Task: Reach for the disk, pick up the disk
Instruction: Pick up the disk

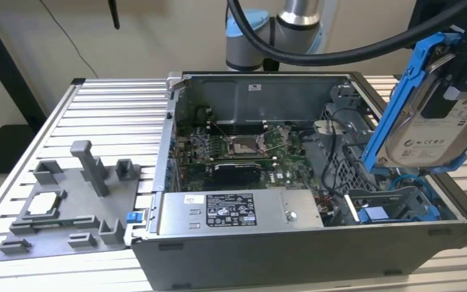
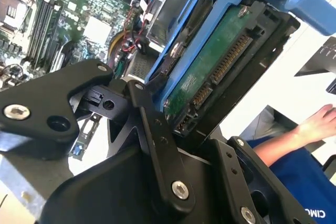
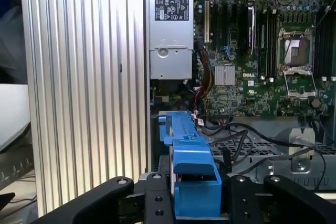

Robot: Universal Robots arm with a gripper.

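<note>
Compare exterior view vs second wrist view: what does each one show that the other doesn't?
Exterior view only: the grey plastic fixture tray on the slatted aluminium table, the disk's white printed label, the open grey computer case whole.

Second wrist view only: the disk's green circuit-board underside with its connectors, and a person's hand.

Both: the silver-grey disk in its bright blue bracket, lifted above the case, clamped in the black pincer.

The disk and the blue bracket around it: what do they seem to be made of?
The disk, clamped in the end effector above the open computer case, looks like silver-grey metal with a dull sheen and a white printed label; the second wrist view shows a green circuit board underneath. Its blue bracket looks like moulded plastic, smooth, evenly coloured and slightly glossy.
</note>
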